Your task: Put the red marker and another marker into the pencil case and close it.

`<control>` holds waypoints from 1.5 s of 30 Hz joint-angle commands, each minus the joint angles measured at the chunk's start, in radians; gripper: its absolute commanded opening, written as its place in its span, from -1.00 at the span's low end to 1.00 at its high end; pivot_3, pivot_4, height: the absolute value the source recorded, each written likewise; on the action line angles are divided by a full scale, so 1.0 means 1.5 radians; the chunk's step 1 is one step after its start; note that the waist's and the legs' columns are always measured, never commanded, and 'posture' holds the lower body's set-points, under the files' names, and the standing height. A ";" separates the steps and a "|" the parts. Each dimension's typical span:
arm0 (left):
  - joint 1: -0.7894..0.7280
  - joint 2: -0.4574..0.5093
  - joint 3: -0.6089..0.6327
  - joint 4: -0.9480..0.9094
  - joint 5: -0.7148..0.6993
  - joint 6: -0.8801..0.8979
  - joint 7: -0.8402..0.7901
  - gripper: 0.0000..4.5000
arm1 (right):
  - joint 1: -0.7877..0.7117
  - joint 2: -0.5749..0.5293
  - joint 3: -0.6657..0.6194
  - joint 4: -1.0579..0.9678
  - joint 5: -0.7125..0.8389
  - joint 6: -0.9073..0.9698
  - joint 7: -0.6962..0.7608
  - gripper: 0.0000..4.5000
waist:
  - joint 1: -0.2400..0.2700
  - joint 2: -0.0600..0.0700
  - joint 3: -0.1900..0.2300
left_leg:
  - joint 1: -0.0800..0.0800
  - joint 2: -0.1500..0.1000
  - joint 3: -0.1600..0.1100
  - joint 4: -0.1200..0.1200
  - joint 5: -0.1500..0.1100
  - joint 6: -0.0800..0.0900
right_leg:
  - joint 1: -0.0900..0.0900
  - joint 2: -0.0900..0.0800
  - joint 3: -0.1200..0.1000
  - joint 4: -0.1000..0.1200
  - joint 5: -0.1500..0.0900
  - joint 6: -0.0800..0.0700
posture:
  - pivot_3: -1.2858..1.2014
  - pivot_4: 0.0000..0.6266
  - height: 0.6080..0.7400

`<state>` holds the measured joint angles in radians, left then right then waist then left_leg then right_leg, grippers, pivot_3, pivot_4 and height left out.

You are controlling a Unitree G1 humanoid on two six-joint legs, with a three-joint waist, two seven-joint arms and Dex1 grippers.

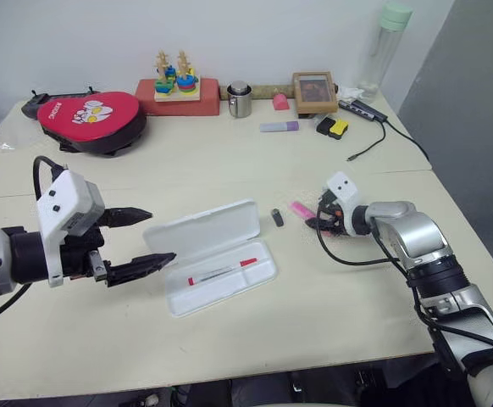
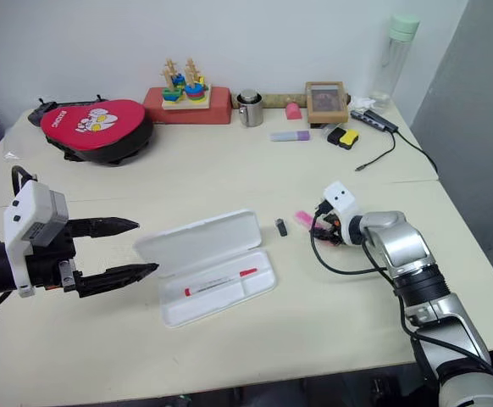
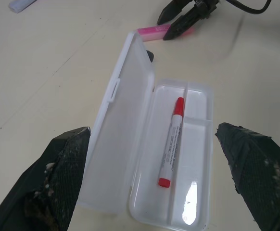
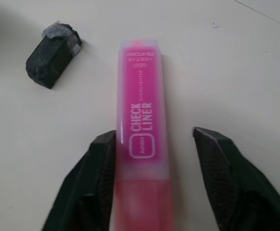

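Straddling the pink "CHECK LINER" highlighter (image 4: 141, 130), right tool (image 4: 154, 159) parted; left tool (image 1: 141, 242) apart.

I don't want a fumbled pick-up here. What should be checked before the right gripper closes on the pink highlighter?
1. Red marker already lies in the pencil case: ok.
2. Case lid open: ok.
3. Pink highlighter lies between the right gripper fingers: ok.
4. Both fingers touching it: not ok; one finger is against it, a gap shows on the other side.
5. Small dark block lies apart from the highlighter: ok.
6. Left gripper open, beside the case, not over its tray: ok.
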<state>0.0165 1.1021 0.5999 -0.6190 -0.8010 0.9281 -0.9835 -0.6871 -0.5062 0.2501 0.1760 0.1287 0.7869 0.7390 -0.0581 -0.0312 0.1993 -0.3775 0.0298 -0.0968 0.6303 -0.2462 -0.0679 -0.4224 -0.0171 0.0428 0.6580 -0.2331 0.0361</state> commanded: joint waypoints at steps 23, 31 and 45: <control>0.024 0.014 -0.013 0.089 0.041 -0.058 -0.033 1.00 | 0.004 -0.094 0.043 -0.325 0.150 -0.079 0.320 -0.52 | 0.000 0.001 0.001 | 0.000 0.000 0.000 0.000 0.000 0.000 | -0.001 0.000 0.000 0.000 0.000 0.000 | 0.03 -0.52 1.00; 0.003 0.047 -0.059 0.160 0.081 -0.093 -0.076 1.00 | -0.013 -0.015 0.167 -0.286 0.069 -0.167 0.306 -0.52 | 0.000 0.001 0.001 | -0.001 0.000 0.000 0.000 0.000 0.000 | -0.001 0.000 -0.001 0.000 -0.001 0.000 | 0.03 -0.52 1.00; -0.053 0.079 -0.123 0.231 0.120 -0.126 -0.127 1.00 | -0.060 0.125 0.254 -0.187 -0.012 -0.241 0.286 -0.52 | 0.000 0.001 0.001 | -0.001 0.000 -0.001 0.000 0.000 0.000 | -0.001 0.000 -0.001 0.001 -0.001 -0.001 | 0.03 -0.52 1.00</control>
<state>-0.0479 1.1974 0.4163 -0.2736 -0.6333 0.7559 -1.1658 -0.7553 -0.3385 0.6265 -0.1003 0.1198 0.4558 1.1750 -0.0589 -0.0298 0.2001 -0.3789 0.0302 -0.0979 0.6301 -0.2462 -0.0679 -0.4247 -0.0171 0.0413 0.6595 -0.2339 0.0352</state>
